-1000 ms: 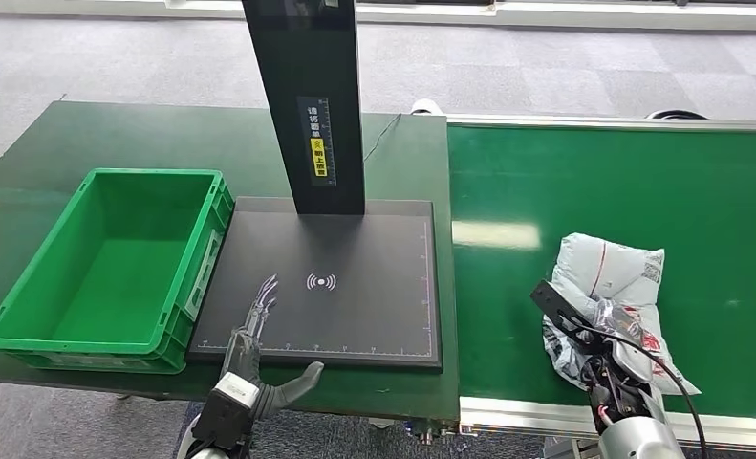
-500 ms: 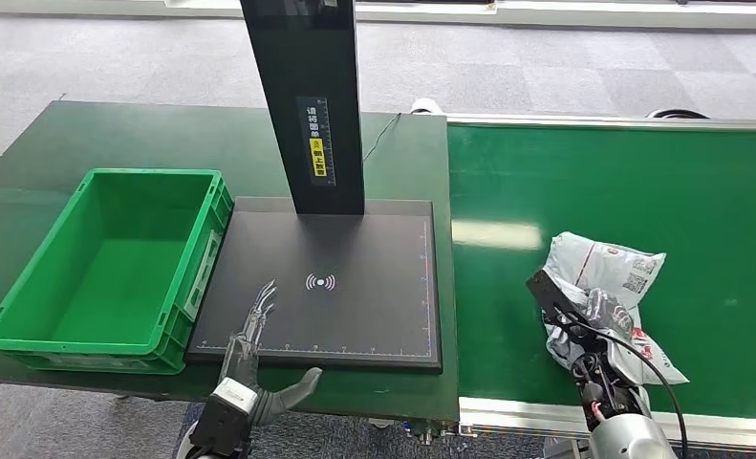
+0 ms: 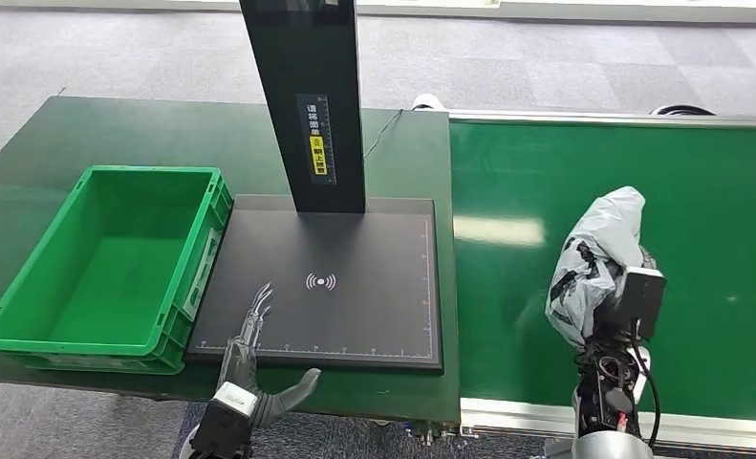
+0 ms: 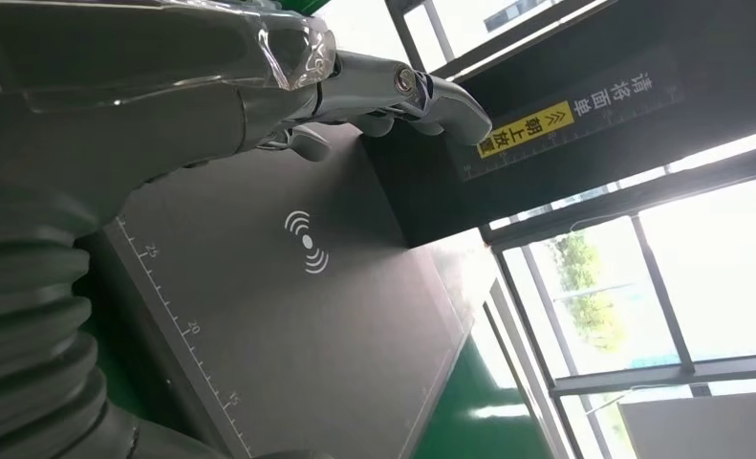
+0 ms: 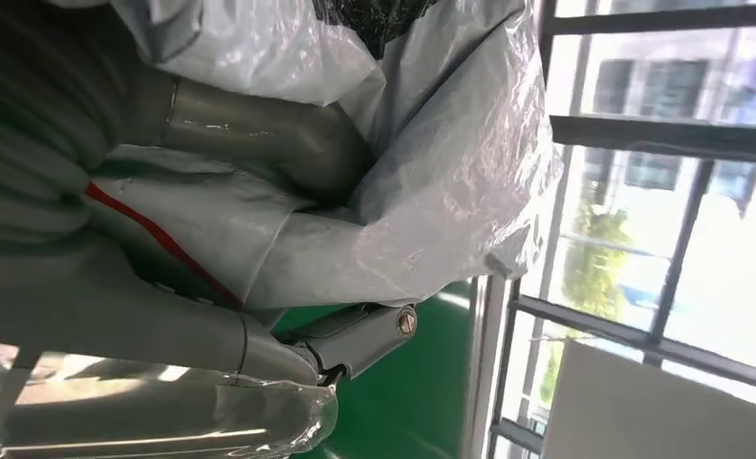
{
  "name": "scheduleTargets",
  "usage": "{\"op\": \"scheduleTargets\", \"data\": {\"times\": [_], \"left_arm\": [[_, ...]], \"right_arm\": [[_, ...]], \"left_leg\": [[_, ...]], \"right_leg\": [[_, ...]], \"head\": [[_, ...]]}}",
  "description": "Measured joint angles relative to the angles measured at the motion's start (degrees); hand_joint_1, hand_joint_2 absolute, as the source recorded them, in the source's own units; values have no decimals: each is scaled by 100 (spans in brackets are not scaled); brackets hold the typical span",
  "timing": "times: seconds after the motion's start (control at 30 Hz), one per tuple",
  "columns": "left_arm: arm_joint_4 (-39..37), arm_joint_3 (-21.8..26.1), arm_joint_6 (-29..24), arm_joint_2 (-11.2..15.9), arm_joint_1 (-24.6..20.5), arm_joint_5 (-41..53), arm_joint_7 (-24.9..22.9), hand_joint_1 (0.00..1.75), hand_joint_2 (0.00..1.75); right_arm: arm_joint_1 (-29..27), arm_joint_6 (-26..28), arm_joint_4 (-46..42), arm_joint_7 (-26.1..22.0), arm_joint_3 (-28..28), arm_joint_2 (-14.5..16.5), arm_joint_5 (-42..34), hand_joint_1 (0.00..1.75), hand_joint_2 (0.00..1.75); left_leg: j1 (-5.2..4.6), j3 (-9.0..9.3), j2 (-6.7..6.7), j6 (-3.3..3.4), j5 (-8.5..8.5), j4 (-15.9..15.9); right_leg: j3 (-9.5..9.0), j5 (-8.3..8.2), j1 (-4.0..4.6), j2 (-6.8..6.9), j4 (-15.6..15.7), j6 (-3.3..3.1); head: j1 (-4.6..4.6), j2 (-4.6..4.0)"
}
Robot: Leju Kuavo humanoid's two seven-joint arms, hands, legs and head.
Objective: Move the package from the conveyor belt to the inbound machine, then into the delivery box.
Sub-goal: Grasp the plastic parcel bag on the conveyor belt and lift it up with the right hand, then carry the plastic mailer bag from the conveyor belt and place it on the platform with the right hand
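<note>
The green delivery box [image 3: 106, 263] sits just left of the left hand [image 3: 249, 359], whose fingers lie spread and flat over the near edge of the black inbound machine [image 3: 355, 287] on the desk [image 3: 163, 134], holding nothing. Further right, the right hand [image 3: 622, 306] grips the package [image 3: 594, 258], a crumpled grey-white plastic mailer with a red line, raised above the green conveyor belt [image 3: 699, 191]. Its fingers are mostly hidden behind the bag and wrist camera.
</note>
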State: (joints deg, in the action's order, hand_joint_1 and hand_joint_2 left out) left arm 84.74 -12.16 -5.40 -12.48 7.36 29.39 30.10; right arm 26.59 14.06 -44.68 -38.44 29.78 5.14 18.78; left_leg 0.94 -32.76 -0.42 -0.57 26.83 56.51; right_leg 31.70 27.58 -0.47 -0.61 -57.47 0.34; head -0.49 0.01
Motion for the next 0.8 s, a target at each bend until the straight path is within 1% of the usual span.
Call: {"op": "scheduleTargets", "data": {"times": [0.13,0.2,0.33,0.43,0.53,0.6,0.8], "left_arm": [[-75,1,-38,-5,-54,-19,3,0,175],[-108,1,-43,-12,-75,-38,5,0,175],[-183,-1,-2,-19,-133,-49,11,0,175],[-249,0,43,-20,-182,-49,40,0,175],[-335,-3,109,-19,-262,-46,83,0,175],[-412,-15,146,-20,-330,-44,97,0,175],[-625,-78,192,-46,-536,-45,100,0,175]], "right_arm": [[-392,-167,-1008,-117,-370,256,-1034,175,175],[-565,-388,-1518,-137,-615,393,-1380,175,175],[-835,-918,-2281,-151,-1250,635,-1613,175,175],[-947,-1251,-2543,-151,-1785,759,-1662,175,175],[-938,-1534,-2552,-151,-2263,847,-1782,175,175],[-819,-1697,-2382,-143,-2520,905,-1907,175,175],[-23,-1833,-1092,-69,-3058,1140,-2145,175,175]], "left_leg": [[0,-4,8,0,0,0],[0,-4,11,0,0,0],[1,-4,11,-1,-1,-1],[2,-5,11,-1,-1,-1],[1,-7,10,-1,-3,-1],[1,-10,11,0,-4,-1],[1,-9,10,0,-11,-1]], "right_leg": [[6,0,0,-2,0,0],[8,0,0,-3,0,0],[10,0,2,-4,-1,-1],[10,0,3,-4,-2,-1],[9,0,3,-3,-2,-1],[9,-1,2,-4,-3,-1],[10,-5,2,-3,-3,1]], "head": [[-1,0],[0,1],[-1,0],[-1,0],[1,-1],[1,-1],[0,0]]}}
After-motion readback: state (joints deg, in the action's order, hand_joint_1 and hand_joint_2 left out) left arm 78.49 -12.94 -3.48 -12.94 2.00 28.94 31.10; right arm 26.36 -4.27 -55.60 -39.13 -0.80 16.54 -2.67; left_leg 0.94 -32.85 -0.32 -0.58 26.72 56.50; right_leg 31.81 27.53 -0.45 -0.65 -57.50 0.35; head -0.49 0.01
